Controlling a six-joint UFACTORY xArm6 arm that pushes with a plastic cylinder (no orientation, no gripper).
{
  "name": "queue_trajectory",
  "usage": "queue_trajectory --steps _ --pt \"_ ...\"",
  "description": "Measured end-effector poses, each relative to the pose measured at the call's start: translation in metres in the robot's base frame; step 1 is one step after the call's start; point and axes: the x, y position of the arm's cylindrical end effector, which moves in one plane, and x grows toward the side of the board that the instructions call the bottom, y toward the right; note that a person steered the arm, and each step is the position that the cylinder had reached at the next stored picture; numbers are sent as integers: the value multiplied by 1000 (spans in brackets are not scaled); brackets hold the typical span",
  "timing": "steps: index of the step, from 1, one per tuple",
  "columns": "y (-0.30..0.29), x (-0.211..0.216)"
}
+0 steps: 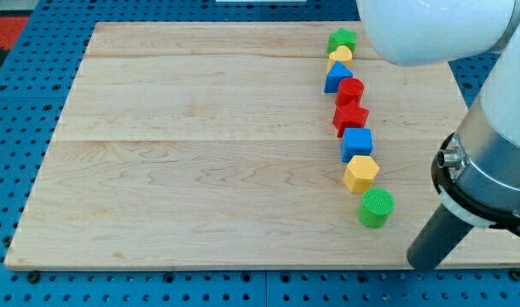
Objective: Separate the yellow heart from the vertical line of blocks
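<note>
A line of blocks runs down the right part of the wooden board. From the view's top: a green star, the yellow heart touching it, a blue triangle, a red cylinder, a red star, a blue cube, a yellow hexagon and a green cylinder. The heart is partly hidden between the star and the triangle. My tip is at the board's bottom right, right of and below the green cylinder, far from the heart.
The arm's white and grey body fills the view's right side and top right corner. The board lies on a blue perforated table.
</note>
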Motion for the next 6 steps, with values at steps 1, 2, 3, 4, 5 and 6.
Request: queue_trajectory --steps 1,2,3,4,5,6 --pt "51 -6" --pt "158 -41" --pt "173 -135" --pt "155 -231" --pt "79 -304" --pt "30 -315"
